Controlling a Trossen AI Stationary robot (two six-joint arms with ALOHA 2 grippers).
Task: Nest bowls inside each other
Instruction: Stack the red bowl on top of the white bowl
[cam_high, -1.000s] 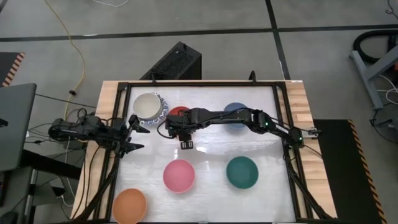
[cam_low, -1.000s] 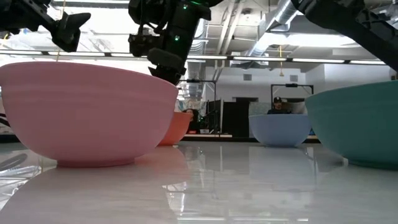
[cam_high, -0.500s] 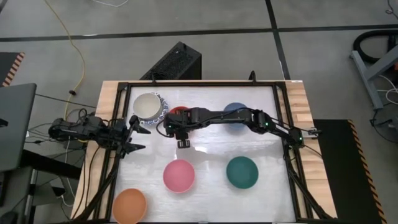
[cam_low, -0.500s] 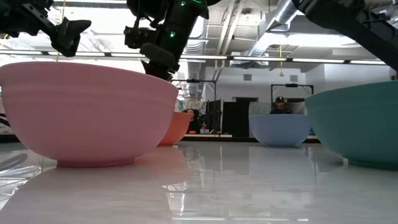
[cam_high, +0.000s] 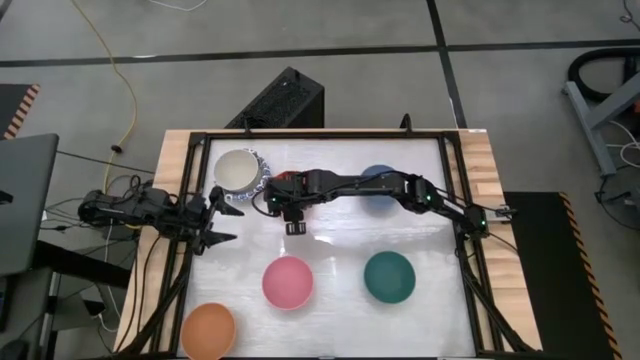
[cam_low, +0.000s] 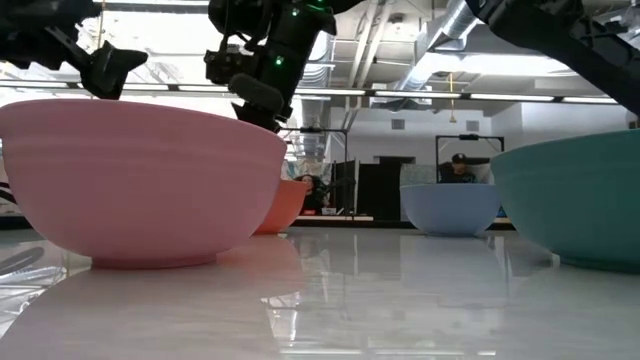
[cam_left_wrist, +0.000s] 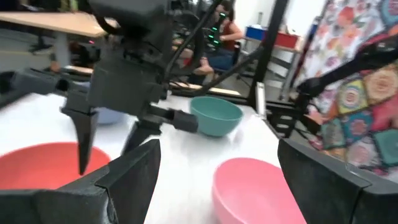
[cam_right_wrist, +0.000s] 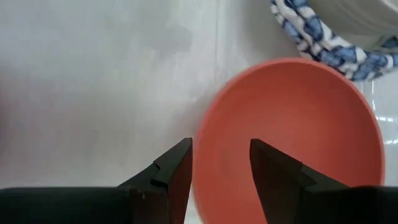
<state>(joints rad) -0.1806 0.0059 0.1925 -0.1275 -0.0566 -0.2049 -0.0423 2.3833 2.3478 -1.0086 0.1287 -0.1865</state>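
Observation:
My right gripper (cam_right_wrist: 220, 143) hangs open above the red bowl (cam_right_wrist: 292, 137), one finger over its hollow and one outside its rim, clear of it; it also shows in the high view (cam_high: 280, 198) and the low view (cam_low: 255, 100). The red bowl (cam_high: 283, 178) stands on the table beside a cream bowl nested in a blue-patterned white bowl (cam_high: 240, 172). A blue bowl (cam_high: 378, 180) lies partly under the right arm. Pink (cam_high: 288, 281), green (cam_high: 388, 277) and orange (cam_high: 208, 330) bowls stand nearer. My left gripper (cam_high: 222, 213) waits open at the table's left edge.
A black frame (cam_high: 320, 133) runs round the white tabletop, with wooden strips (cam_high: 485, 160) outside it. Bare table lies between the red bowl and the pink bowl. A person sits in the room behind the blue bowl (cam_low: 452, 208).
My left gripper has tipped a little where it stands. Both grippers' fingers stay as far apart as before, and no bowl has moved.

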